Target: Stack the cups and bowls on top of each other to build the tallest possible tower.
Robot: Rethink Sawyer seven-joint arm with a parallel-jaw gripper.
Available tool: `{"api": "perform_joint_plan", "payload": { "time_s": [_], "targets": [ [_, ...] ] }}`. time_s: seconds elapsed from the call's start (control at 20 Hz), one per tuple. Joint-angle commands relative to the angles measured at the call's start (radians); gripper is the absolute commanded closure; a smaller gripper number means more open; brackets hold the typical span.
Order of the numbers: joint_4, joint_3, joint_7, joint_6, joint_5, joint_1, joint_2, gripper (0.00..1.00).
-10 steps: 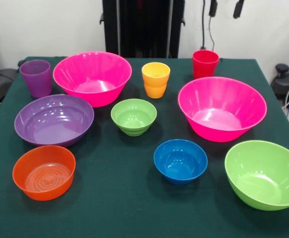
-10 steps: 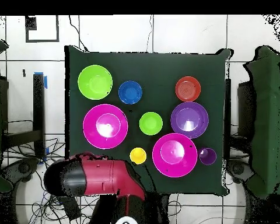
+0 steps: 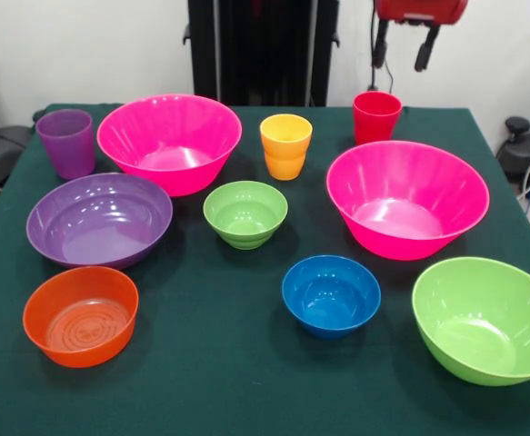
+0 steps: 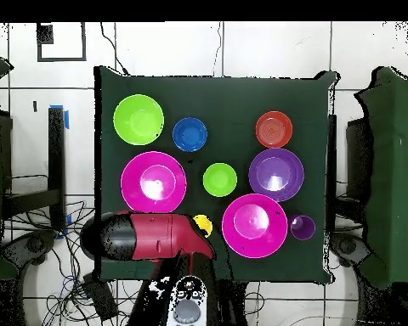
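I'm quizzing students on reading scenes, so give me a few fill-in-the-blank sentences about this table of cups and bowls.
1. The gripper hangs above the ____ cup.
2. In the front view, the small blue bowl sits between the orange bowl and the ____ bowl.
3. The number of hot pink bowls is ____.
4. So far, the number of items stacked is ____.

Missing words: red; lime green; two; zero

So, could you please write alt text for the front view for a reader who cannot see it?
Ten unstacked pieces sit apart on a green table: seven bowls and three cups. The gripper hangs open above the red cup, holding nothing.
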Motion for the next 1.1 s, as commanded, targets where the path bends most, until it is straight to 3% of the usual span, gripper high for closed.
{"api": "perform_joint_plan", "payload": {
  "time_s": [0.05, 0.25, 0.75, 1.1],
  "targets": [
    [-0.116, 0.049, 0.075, -0.049, -0.047, -0.029, 0.133, 0.0],
    [-0.131, 0.047, 0.073, -0.003, -0.035, -0.035, 0.143, 0.0],
    [-0.006, 0.135, 0.141, -0.103, 0.069, -0.062, 0.18, 0.0],
    [0.003, 0.148, 0.182, -0.128, 0.109, -0.035, 0.19, 0.0]
  ]
}}
